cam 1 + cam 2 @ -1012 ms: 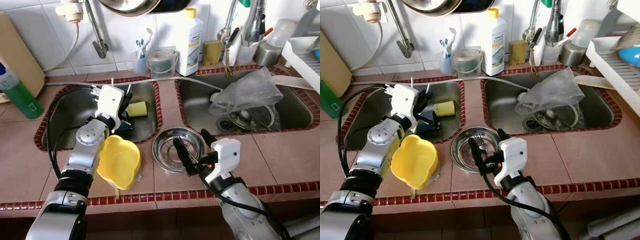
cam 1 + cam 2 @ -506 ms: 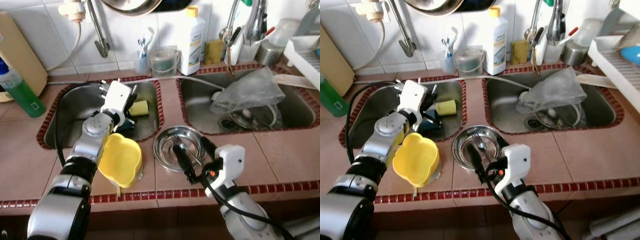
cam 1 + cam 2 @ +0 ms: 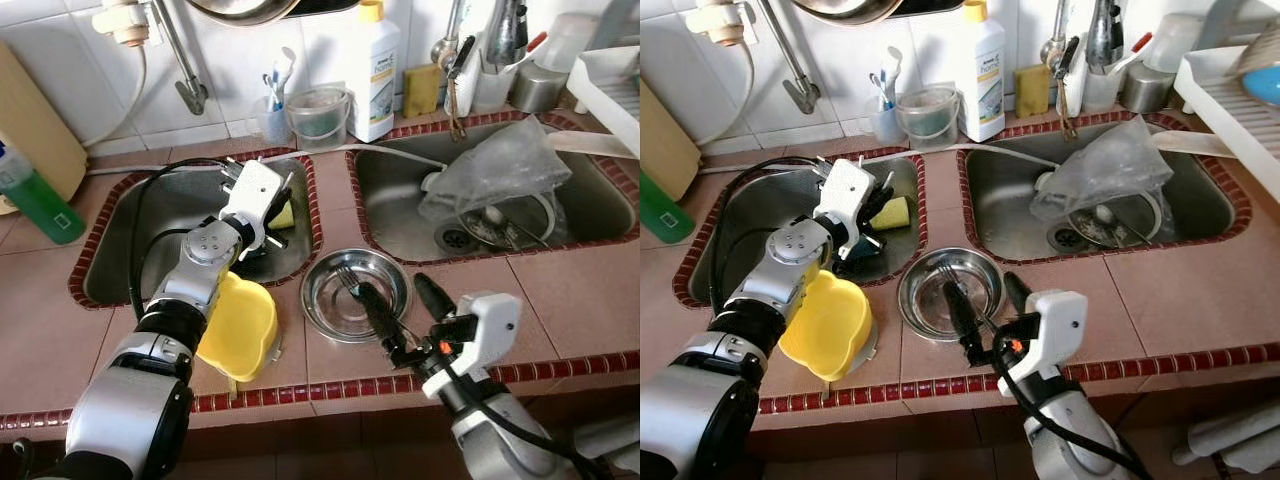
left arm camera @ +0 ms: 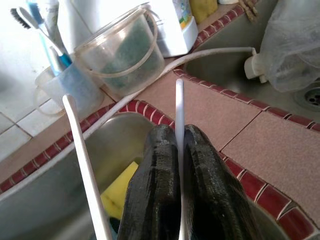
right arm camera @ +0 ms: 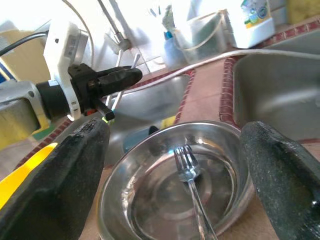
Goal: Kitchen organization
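Since a second ago our right gripper (image 3: 400, 318) has drawn back toward six o'clock off the steel bowl (image 3: 356, 294), fingers spread, fork (image 5: 190, 175) inside. Our left gripper (image 4: 178, 165) stays over the left sink (image 3: 150, 240), clamped on white chopsticks (image 4: 179, 117).

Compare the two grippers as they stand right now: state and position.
The left gripper is shut on a thin white stick; the right gripper is spread open and holds nothing. The left gripper is over the left sink; the right gripper is on the counter side of the steel bowl, its fingers either side of the rim, facing the fork lying inside. Both have two black fingers.
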Available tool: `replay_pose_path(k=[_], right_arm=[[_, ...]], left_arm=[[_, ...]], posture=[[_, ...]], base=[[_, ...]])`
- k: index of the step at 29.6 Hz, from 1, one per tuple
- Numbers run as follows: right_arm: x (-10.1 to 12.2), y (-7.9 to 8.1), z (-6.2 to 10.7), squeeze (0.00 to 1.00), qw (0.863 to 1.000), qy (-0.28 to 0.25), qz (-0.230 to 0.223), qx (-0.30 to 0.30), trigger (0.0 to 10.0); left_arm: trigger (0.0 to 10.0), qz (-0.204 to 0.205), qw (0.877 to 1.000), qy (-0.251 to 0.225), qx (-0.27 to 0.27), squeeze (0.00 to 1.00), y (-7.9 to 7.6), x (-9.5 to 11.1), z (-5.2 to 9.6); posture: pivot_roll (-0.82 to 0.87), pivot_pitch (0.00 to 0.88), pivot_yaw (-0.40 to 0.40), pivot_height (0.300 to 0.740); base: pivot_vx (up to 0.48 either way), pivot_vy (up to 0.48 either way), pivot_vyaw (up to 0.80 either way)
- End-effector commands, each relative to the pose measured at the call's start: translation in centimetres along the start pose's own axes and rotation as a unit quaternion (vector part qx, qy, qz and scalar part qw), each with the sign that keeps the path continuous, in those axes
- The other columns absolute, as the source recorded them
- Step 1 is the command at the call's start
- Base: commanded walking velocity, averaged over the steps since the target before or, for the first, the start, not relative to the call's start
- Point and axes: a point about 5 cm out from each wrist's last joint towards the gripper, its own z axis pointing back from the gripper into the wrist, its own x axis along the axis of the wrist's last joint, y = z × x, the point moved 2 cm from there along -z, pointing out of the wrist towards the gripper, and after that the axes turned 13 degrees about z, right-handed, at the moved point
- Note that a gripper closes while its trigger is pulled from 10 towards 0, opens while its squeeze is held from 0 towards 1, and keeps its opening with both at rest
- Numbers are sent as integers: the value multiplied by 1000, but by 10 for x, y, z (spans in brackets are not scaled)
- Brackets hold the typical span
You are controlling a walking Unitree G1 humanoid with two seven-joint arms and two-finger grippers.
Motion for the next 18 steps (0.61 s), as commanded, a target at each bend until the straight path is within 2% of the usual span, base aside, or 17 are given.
replay_pose_path(k=[1, 18], right_arm=[[7, 5, 2, 0, 1000, -10, -9, 9, 10000], [14, 20, 11, 0, 998, 5, -23, 62, 10000]], left_arm=[[10000, -11, 1000, 5, -5, 0, 1, 1, -1], [10000, -20, 999, 15, -29, 0, -10, -6, -4]], posture=[[-226, 120, 189, 740], [-238, 128, 188, 740]], base=[[0, 0, 0], [0, 0, 0]])
